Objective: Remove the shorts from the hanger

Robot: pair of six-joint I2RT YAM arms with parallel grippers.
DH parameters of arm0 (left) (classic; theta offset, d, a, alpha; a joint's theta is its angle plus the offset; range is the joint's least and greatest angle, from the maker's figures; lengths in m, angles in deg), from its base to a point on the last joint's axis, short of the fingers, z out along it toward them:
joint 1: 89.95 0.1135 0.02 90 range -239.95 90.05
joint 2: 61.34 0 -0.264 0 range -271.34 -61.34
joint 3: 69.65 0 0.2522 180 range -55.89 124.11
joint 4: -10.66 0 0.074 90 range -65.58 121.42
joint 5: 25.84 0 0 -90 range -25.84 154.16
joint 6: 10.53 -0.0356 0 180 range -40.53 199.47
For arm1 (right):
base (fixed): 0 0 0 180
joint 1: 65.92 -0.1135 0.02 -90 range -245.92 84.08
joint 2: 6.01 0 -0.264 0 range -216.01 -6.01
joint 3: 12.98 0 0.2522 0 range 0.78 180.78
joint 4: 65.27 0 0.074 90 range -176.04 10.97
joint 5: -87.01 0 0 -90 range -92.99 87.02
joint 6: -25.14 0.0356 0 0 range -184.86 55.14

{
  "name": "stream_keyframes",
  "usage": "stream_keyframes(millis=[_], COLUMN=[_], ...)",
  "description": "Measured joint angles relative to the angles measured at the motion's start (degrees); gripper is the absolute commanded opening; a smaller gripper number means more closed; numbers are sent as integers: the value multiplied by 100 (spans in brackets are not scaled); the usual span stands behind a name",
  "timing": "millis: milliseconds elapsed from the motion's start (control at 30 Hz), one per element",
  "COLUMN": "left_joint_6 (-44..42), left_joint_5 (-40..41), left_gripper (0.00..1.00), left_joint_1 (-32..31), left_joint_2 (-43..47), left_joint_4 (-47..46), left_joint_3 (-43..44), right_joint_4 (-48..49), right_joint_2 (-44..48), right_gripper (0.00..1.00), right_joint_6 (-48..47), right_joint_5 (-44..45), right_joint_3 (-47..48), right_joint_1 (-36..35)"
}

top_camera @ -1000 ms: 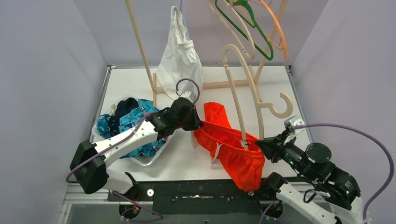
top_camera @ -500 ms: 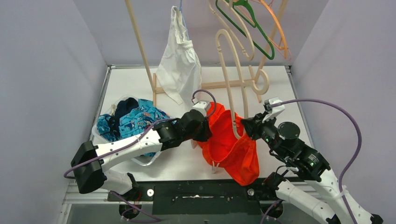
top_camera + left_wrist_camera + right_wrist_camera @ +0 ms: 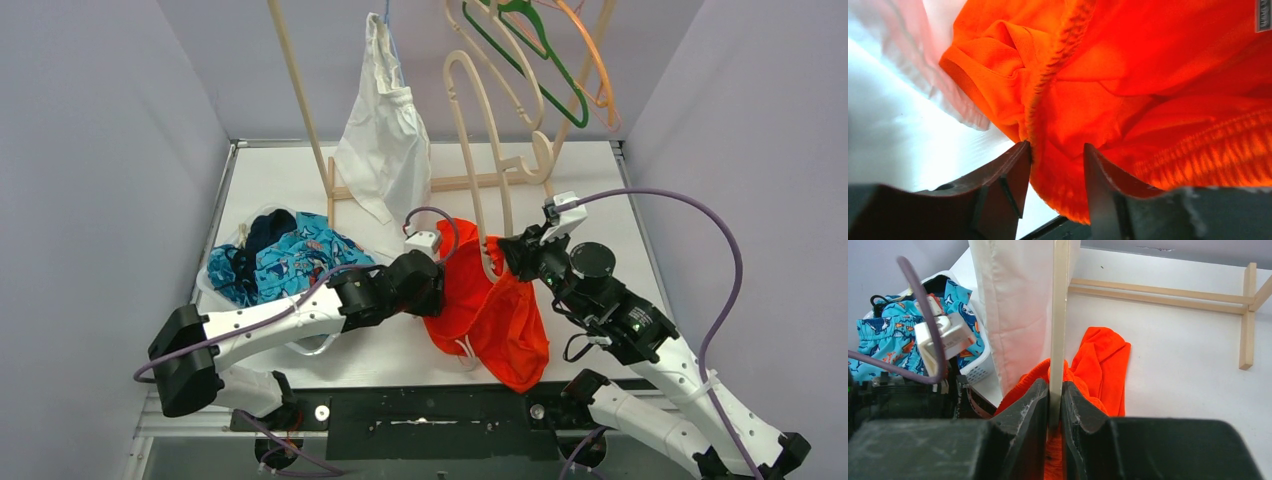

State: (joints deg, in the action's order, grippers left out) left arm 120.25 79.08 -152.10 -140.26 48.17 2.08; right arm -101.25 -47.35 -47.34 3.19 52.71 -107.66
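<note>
The bright orange shorts [image 3: 500, 320] lie bunched on the white table, their upper part still draped round the lower end of a cream hanger [image 3: 470, 190]. My right gripper [image 3: 503, 255] is shut on that hanger's thin bar [image 3: 1060, 315], with orange cloth [image 3: 1100, 360] just behind its fingers. My left gripper [image 3: 435, 290] sits at the left edge of the shorts. In the left wrist view its jaws stand apart, and a fold of the orange waistband [image 3: 1058, 75] hangs loosely between them, touching the left finger [image 3: 1015, 170].
A white basket [image 3: 310, 345] at the left holds teal shark-print shorts [image 3: 300, 255] and a navy pair [image 3: 262, 232]. A white garment [image 3: 385, 140] hangs from the wooden rack [image 3: 300, 90]. Green [image 3: 530, 60] and orange [image 3: 600, 70] hangers hang behind.
The right gripper carried the hanger farther back and left toward the middle, bunching the shorts. The left gripper moved toward the front with the cloth, and its jaws have parted.
</note>
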Motion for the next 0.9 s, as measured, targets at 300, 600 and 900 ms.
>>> stream_keyframes(millis=[300, 600, 900], left_joint_6=[256, 1224, 1832], left_joint_5=[138, -208, -752], left_gripper=[70, 70, 38], left_joint_1=[39, 638, 942], left_joint_2=[776, 468, -507], left_joint_4=[-776, -2295, -3195], left_joint_3=[0, -24, 236], right_joint_4=[-59, -98, -101], right_joint_2=[85, 466, 525], right_gripper=[0, 0, 0], right_joint_6=[175, 455, 544], right_joint_5=[-245, -505, -723], right_joint_3=[-291, -590, -603], right_joint_1=[0, 2, 0])
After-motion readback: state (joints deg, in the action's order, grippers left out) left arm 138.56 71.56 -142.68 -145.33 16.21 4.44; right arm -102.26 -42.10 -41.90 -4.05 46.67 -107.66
